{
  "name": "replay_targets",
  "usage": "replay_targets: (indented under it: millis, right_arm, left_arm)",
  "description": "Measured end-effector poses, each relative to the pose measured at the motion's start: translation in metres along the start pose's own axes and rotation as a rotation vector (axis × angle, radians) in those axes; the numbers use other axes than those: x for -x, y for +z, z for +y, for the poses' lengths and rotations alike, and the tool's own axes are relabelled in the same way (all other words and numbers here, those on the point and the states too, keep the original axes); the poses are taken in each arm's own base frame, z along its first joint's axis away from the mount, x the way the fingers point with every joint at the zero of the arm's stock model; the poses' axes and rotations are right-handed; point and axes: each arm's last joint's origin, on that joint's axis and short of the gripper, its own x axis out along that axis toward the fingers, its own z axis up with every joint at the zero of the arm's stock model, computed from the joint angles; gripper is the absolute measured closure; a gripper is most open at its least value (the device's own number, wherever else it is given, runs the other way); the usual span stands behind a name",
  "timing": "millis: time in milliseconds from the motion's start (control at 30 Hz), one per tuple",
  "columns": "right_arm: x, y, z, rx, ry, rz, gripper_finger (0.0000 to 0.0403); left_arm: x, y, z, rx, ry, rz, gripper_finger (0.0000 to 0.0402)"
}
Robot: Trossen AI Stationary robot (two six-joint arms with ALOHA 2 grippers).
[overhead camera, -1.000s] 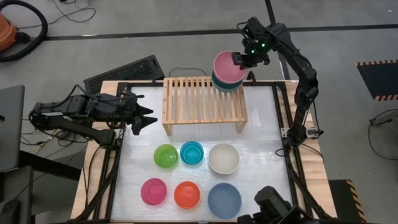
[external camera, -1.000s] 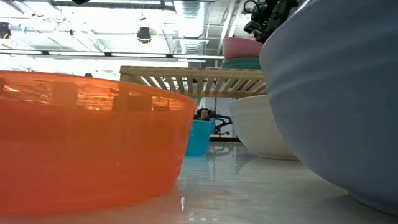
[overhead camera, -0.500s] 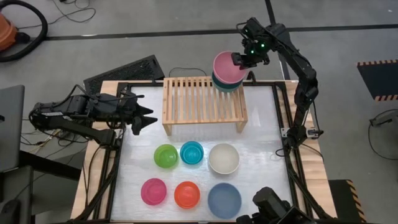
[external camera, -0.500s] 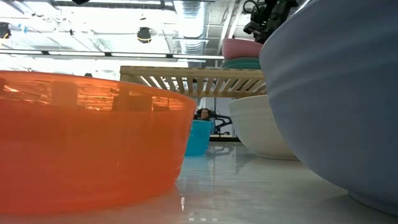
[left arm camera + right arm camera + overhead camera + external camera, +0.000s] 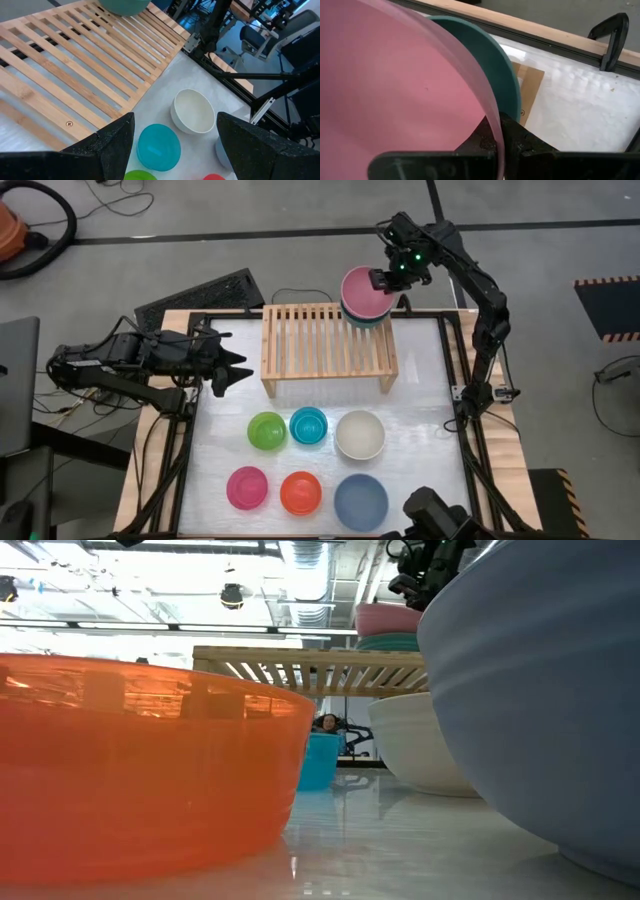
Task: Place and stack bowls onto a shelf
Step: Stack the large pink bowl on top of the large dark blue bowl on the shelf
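Observation:
The light pink bowl (image 5: 360,288) is in my right gripper (image 5: 383,278), directly over the teal green bowl (image 5: 363,322). The teal green bowl stands on the far right corner of the light-wood shelf (image 5: 325,345). In the low view the light pink bowl (image 5: 388,618) sits right on top of the teal green bowl (image 5: 392,642). My left gripper (image 5: 236,370) is open and waits at the table's left edge, left of the shelf. Green (image 5: 267,430), cyan (image 5: 308,425), cream (image 5: 360,434), magenta (image 5: 247,487), orange (image 5: 300,493) and slate blue (image 5: 360,501) bowls stand on the table. My right gripper is shut on the light pink bowl's rim (image 5: 492,120), on the side toward the table's far right corner. One finger is inside the bowl and one finger (image 5: 522,142) is outside. It comes from above. The bowl is in the mouth of the teal green bowl (image 5: 505,80); whether it rests there I cannot tell.
The six loose bowls stand in two rows on the near half of the white table top (image 5: 420,410). Most of the shelf's slatted top (image 5: 75,60) is bare. A black clamp (image 5: 612,37) grips the table's far edge near the right arm.
My right gripper has shifted a little toward the table's left with the light pink bowl, staying over the teal green bowl.

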Motion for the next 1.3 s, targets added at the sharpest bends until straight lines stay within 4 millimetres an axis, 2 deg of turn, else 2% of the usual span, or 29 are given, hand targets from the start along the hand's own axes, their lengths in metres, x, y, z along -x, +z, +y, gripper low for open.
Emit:
replay_targets:
  millis: [200, 433, 667, 900, 1167, 1300]
  right_arm:
    - [-0.001, 0.0, 0.001, 0.006, -0.012, -0.003, 0.0379]
    - [-0.023, 0.004, 0.009, 0.027, -0.027, 0.05, 0.0379]
    - [-0.024, 0.006, 0.008, 0.03, -0.032, 0.052, 0.0378]
    - [-0.024, 0.006, 0.007, 0.027, -0.034, 0.049, 0.0336]
    - [-0.017, 0.006, 0.003, 0.022, -0.03, 0.032, 0.0317]
    - [-0.014, 0.006, 0.001, 0.044, -0.038, 0.021, 0.0295]
  left_arm:
    - [0.0, 0.0, 0.0, 0.0, 0.0, 0.0, 0.0136]
    - [0.0, 0.0, 0.0, -0.002, 0.0, 0.0, 0.0136]
    - [0.0, 0.0, 0.0, -0.001, 0.0, 0.0, 0.0136]
    - [0.0, 0.0, 0.0, -0.002, 0.0, 0.0, 0.0136]
    - [0.0, 0.0, 0.0, -0.001, 0.0, 0.0, 0.0136]
    - [0.0, 0.0, 0.0, 0.0, 0.0, 0.0, 0.0136]
